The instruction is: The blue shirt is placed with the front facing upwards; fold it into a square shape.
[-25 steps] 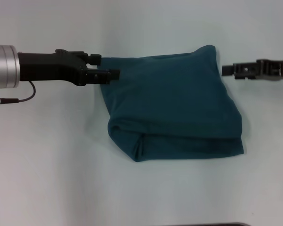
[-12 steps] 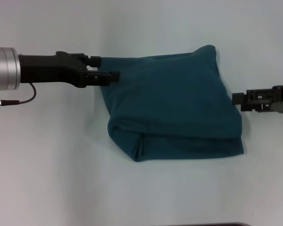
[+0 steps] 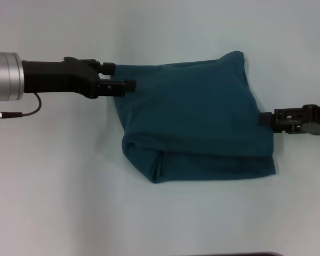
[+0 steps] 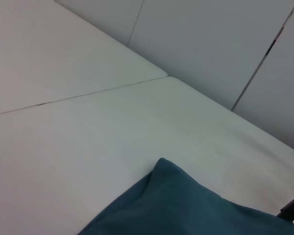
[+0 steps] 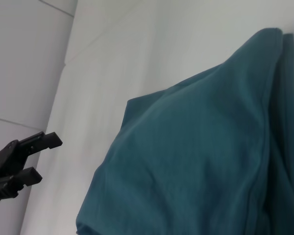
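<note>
The blue shirt (image 3: 194,120) lies folded into a rough square bundle in the middle of the white table, plain side up, with a thick fold along its near edge. It also fills the right wrist view (image 5: 196,156), and one corner of the shirt (image 4: 186,205) shows in the left wrist view. My left gripper (image 3: 124,76) is at the shirt's far left corner. It is open, and in the right wrist view the left gripper (image 5: 36,156) has its fingers spread with no cloth between them. My right gripper (image 3: 266,118) touches the shirt's right edge, seen edge-on.
The white table (image 3: 58,186) spreads around the shirt on all sides. A seam in the table (image 4: 78,95) and grey wall panels (image 4: 210,44) show beyond it. A dark edge (image 3: 234,254) lies at the near border of the head view.
My right gripper has come nearer, from beside the shirt's far right corner to its right edge. The left arm and the shirt have not moved.
</note>
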Robot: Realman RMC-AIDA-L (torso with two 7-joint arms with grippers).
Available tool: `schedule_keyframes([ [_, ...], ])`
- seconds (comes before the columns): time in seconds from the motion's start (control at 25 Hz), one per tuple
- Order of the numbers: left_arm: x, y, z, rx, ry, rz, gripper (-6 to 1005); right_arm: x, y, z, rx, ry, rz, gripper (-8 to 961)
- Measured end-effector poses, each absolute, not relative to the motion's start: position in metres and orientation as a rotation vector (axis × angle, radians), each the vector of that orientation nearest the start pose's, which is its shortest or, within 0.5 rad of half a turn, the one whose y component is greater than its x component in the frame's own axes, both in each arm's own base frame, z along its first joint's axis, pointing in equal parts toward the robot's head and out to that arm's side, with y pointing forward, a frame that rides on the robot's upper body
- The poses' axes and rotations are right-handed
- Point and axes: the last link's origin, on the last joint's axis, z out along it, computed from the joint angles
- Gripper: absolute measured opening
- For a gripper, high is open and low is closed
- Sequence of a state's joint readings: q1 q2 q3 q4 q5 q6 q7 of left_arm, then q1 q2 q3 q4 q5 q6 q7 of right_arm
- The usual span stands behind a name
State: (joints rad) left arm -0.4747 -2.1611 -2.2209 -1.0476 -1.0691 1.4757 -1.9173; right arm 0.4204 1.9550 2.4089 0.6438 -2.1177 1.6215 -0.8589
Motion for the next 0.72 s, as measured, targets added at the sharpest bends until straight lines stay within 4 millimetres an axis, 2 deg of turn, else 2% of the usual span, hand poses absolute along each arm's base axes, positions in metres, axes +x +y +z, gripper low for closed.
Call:
schedule_keyframes([
  [0.72,-0.223,0.343,0.0,-2.695,-0.911,-0.479,795,0.316,0.3,0.012,-2.334,1.98,0.482,764],
])
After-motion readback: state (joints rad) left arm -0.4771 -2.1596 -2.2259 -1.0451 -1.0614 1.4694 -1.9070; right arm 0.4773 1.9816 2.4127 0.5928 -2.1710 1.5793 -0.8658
